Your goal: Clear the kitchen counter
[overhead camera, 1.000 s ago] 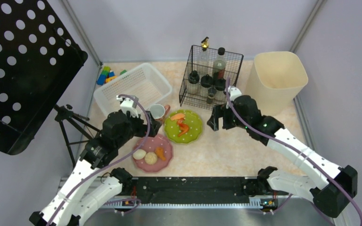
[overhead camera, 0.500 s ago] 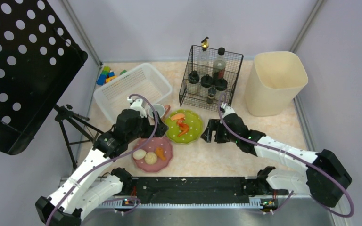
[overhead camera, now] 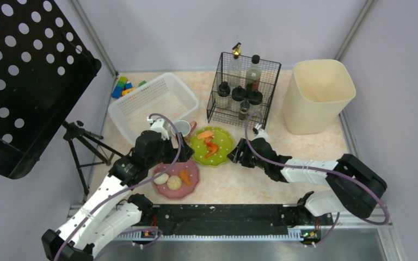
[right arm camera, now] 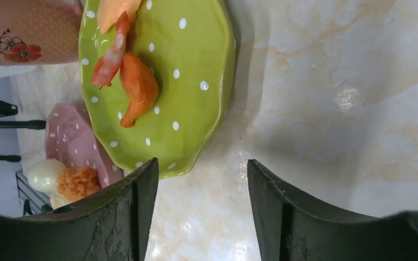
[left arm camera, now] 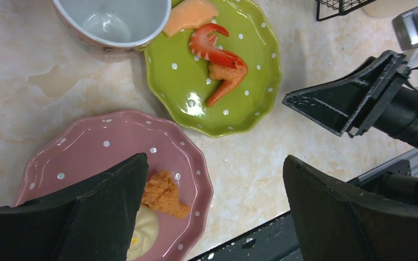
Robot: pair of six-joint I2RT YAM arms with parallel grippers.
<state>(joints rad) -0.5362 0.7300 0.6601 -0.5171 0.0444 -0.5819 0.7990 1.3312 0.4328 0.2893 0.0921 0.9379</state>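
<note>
Right fingers (right arm camera: 125, 217) (matte black wedges, parted) by scalloped green plate (right arm camera: 188, 98)

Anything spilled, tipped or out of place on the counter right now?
Nothing spilled: food sits on the green plate and pink plate, the mug stands upright. Only oddity: coloured toy blocks lying loose behind the white basket, at the kitchen counter's far-left corner.
</note>
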